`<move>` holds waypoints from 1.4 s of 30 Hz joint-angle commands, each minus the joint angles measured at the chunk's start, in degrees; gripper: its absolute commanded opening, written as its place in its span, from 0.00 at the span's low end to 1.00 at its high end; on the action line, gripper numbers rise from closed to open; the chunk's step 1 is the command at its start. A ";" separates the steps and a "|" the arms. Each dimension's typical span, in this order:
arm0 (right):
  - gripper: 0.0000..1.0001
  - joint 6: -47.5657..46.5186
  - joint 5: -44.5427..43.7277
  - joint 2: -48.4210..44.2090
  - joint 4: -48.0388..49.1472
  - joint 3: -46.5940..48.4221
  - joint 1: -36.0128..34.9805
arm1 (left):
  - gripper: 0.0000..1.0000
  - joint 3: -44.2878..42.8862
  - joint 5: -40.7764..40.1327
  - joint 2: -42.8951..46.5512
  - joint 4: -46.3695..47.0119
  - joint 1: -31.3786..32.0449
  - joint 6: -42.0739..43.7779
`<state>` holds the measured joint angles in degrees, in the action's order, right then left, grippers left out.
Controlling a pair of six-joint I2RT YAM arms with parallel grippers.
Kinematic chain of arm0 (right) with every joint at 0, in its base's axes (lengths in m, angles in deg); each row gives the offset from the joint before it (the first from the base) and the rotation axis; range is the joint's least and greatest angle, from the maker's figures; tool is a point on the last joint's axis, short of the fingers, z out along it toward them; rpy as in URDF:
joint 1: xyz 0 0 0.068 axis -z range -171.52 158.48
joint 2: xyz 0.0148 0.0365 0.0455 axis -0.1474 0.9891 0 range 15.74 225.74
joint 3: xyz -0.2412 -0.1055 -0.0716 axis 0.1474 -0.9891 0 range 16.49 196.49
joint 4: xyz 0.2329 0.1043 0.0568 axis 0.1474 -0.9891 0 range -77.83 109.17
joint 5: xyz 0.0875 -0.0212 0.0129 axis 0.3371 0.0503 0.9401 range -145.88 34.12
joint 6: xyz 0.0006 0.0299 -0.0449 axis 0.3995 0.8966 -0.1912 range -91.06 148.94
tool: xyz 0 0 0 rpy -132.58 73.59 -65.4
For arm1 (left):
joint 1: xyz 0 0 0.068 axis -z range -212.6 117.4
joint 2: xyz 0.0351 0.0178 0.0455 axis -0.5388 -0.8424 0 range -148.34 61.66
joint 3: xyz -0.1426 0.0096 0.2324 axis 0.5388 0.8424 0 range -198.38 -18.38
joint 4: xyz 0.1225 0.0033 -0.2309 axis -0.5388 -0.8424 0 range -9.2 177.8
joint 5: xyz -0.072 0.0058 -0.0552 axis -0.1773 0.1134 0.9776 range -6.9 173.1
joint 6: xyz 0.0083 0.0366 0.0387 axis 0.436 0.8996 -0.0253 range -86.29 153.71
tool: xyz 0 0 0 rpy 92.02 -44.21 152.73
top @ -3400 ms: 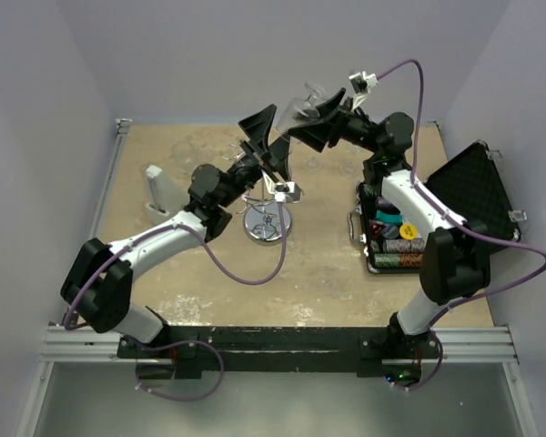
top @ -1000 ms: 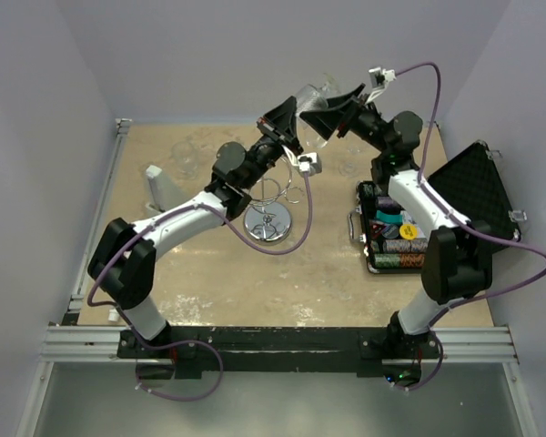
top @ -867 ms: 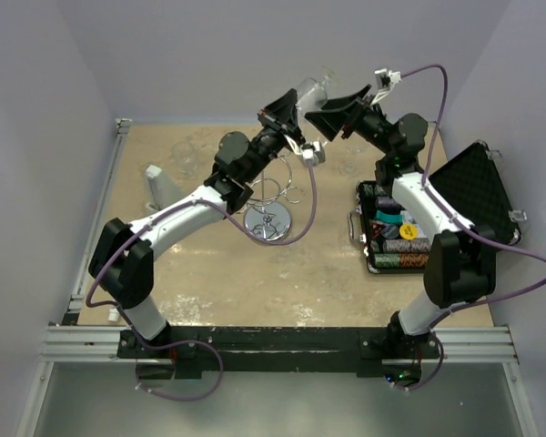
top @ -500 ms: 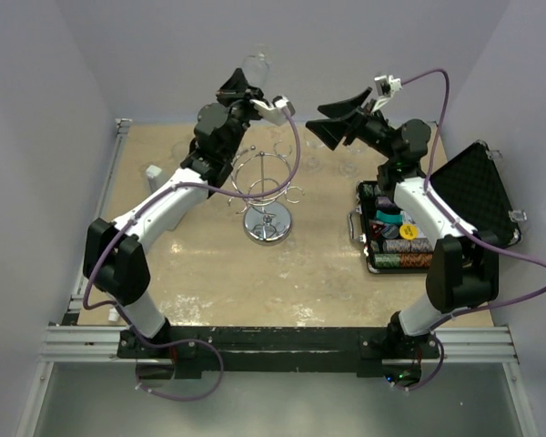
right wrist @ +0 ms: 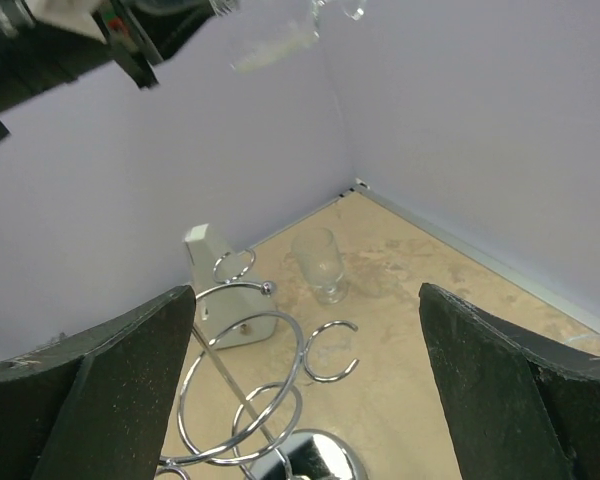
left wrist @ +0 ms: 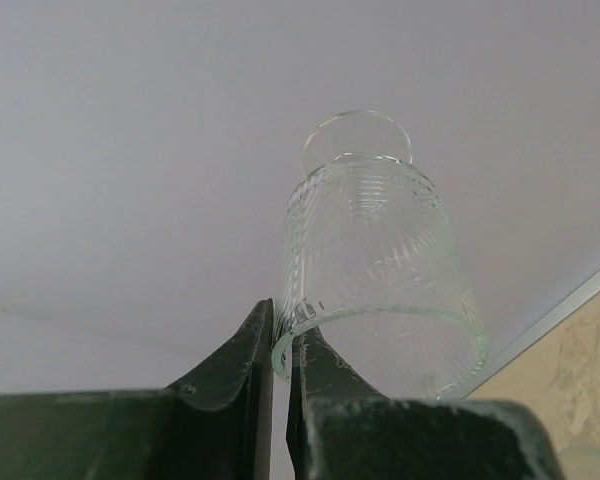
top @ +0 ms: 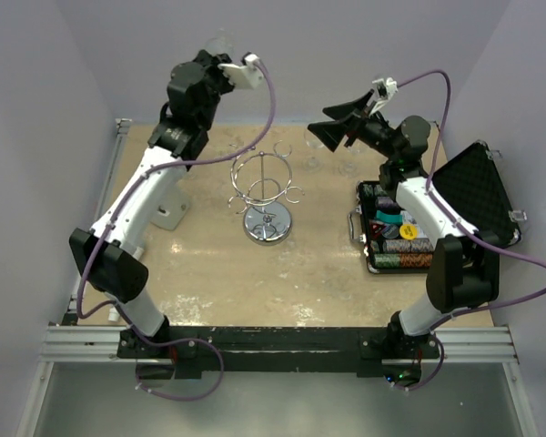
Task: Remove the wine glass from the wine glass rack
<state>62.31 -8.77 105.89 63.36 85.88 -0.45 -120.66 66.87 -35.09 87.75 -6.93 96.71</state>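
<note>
The wine glass point(left wrist: 375, 260) is clear and ribbed, and my left gripper point(left wrist: 280, 345) is shut on its rim, holding it up against the back wall. From above, the left gripper point(top: 217, 56) is raised high at the back left with the wine glass point(top: 222, 40) faintly visible beyond it. The chrome wine glass rack point(top: 267, 187) stands mid-table, its hooks bare, to the right of and below the glass. My right gripper point(top: 338, 129) hangs open above and to the right of the wine glass rack point(right wrist: 242, 395), nothing between its fingers point(right wrist: 90, 390).
Another glass point(right wrist: 320, 262) stands upright on the table near the back corner. A white wedge-shaped block point(top: 171, 206) sits left of the rack. An open black case point(top: 396, 238) with poker chips lies at the right.
My left arm has swung up and to the left, carrying the glass away from the rack and from the right gripper. The right gripper has stayed open, nearly in place.
</note>
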 commanded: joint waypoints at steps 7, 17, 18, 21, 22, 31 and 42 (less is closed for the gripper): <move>0.98 -6.37 -4.91 -0.33 -6.64 4.26 0.32 | 0.00 -9.26 -3.28 -0.63 -25.23 -8.70 -10.88; 0.98 -7.70 -9.67 2.92 -12.37 8.31 0.67 | 0.00 -15.06 15.68 -3.01 -54.15 -15.30 -20.55; 0.98 -7.53 -9.76 3.19 -12.45 8.40 0.67 | 0.00 -14.18 17.53 -2.83 -55.74 -15.39 -20.64; 0.98 -7.17 -10.02 3.72 -12.37 8.66 0.75 | 0.00 -10.93 19.83 -2.22 -58.74 -15.39 -20.55; 0.98 -7.00 -10.11 3.81 -12.37 8.49 0.67 | 0.00 -10.14 20.27 -2.13 -59.79 -15.39 -20.12; 0.98 -6.38 -10.81 4.25 -12.54 7.61 0.67 | 0.00 -10.74 20.54 -8.01 -68.84 -14.34 -15.02; 0.99 -6.99 -10.81 4.16 -12.54 7.17 0.67 | 0.00 -26.02 13.51 -22.33 -74.65 -9.94 -5.97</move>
<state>55.71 -18.93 110.37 49.61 92.06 -0.01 -137.49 83.75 -53.97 15.80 -18.51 85.31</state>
